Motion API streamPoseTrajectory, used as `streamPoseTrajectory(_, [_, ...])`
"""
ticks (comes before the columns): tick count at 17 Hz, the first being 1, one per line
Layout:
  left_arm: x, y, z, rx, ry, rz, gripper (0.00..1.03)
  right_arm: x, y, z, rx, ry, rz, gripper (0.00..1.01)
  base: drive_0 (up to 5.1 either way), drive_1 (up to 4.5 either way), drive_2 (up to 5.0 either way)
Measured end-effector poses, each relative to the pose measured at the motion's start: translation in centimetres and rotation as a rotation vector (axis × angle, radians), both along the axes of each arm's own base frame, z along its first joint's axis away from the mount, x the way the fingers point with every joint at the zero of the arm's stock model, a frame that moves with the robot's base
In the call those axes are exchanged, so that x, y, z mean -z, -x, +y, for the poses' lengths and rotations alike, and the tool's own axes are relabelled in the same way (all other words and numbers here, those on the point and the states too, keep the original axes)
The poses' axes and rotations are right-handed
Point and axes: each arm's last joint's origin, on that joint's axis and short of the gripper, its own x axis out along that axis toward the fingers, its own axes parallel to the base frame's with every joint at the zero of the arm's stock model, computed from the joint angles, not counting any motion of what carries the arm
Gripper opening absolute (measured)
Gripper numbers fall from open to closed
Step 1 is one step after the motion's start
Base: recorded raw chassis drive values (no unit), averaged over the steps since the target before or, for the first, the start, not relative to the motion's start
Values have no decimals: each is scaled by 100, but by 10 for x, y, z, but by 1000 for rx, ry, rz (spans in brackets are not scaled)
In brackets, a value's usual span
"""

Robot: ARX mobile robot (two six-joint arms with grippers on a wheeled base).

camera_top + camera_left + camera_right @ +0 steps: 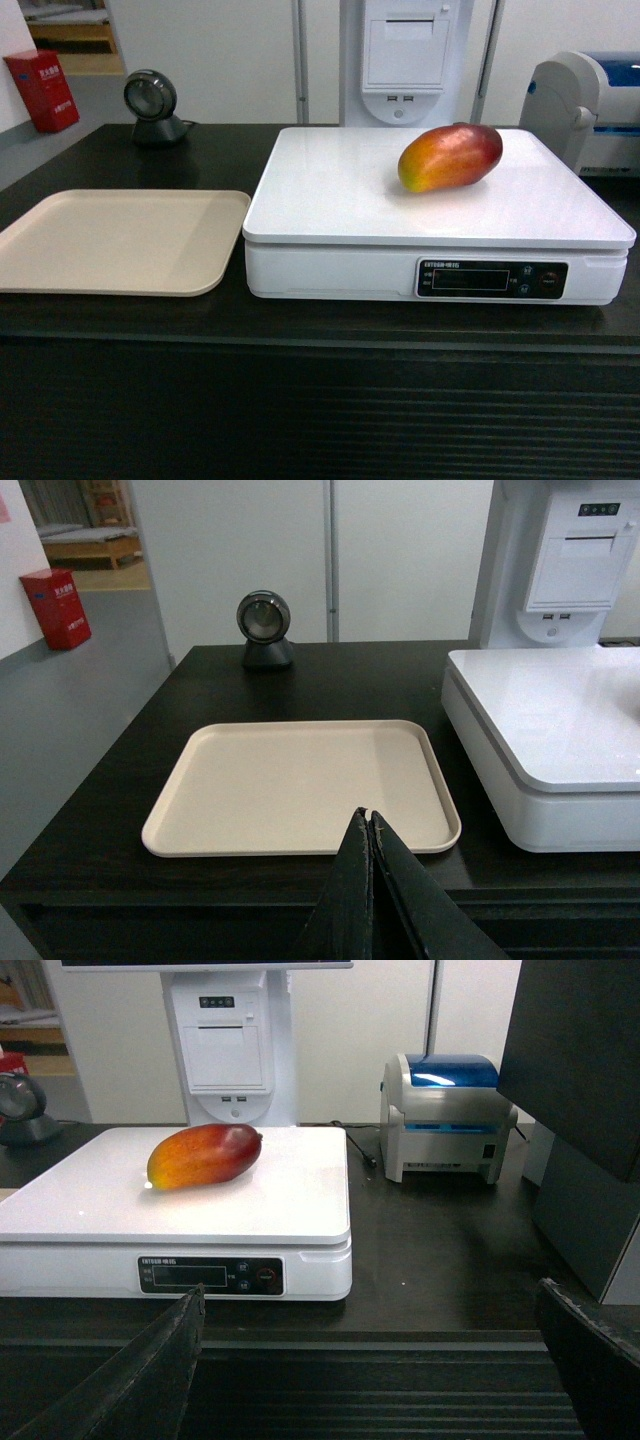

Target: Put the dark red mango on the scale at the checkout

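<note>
While the black checkout (120, 320) carries everything, the white scale (330, 215) sits right of the beige tray (110, 240), dark red mango (450, 157) lying toward its 1 o'clock corner. Left gripper (368, 825) is pinched closed with nothing in it, right gripper (370, 1305) gapes wide.

The left gripper (369, 825) is showing in its wrist view with its two dark fingers pressed together, tips touching, holding nothing. The right gripper (370, 1360) is sitting with its fingers (160, 1360) spread wide apart, gripping nothing.
</note>
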Motion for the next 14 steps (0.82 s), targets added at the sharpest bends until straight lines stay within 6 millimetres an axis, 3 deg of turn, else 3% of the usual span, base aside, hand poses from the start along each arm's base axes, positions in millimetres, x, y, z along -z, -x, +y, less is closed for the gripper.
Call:
streamPoseTrajectory(7, [13,15,0,0,0,5,2,0,0,0,0,0,0,98,0,0,0])
streamPoseTrajectory(14, [9,30,0,2,0,-19,2,0,0,0,0,0,0,98,0,0,0])
